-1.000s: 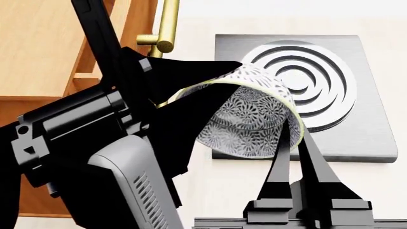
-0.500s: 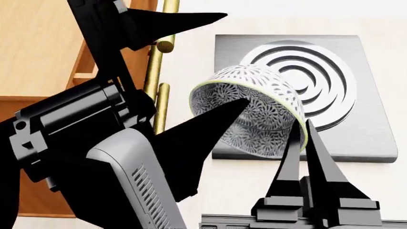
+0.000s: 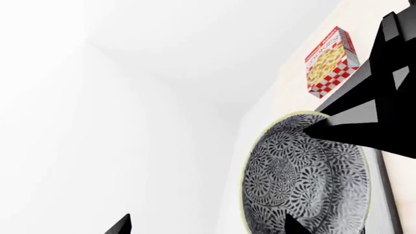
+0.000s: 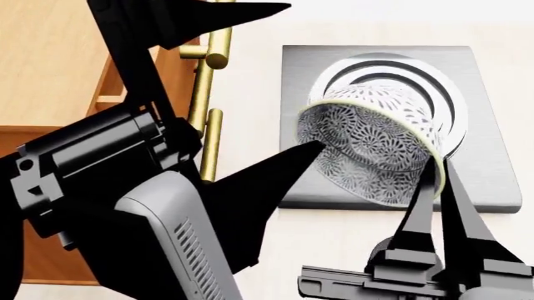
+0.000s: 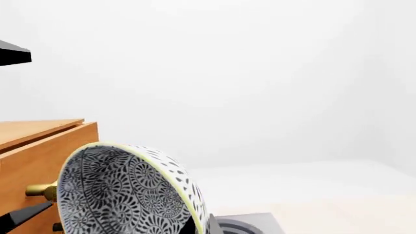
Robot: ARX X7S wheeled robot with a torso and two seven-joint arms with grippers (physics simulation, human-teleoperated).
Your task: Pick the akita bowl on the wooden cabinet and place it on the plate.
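Note:
The akita bowl (image 4: 376,134), patterned dark grey with a pale rim, hangs tilted on its side above the grey stove (image 4: 488,181). My right gripper (image 4: 439,167) is shut on its rim, one finger inside and one outside. The right wrist view shows the bowl (image 5: 123,195) close up, with my right gripper (image 5: 198,226) pinching its edge. My left gripper (image 4: 306,75) stands open beside the bowl's mouth, holding nothing. In the left wrist view the left gripper (image 3: 208,229) faces the bowl (image 3: 305,180). The wooden cabinet (image 4: 42,62) is at the left. The plate is out of view.
Brass bar handles (image 4: 212,56) stick out from the cabinet front between the left gripper's fingers. The stove's ring burner (image 4: 454,81) lies under the bowl. A red-checked box (image 3: 331,61) stands further along the pale counter (image 4: 334,250).
My left gripper let go of the bowl and opened wide. My right gripper carried the bowl to the right, away from the cabinet and over the burner.

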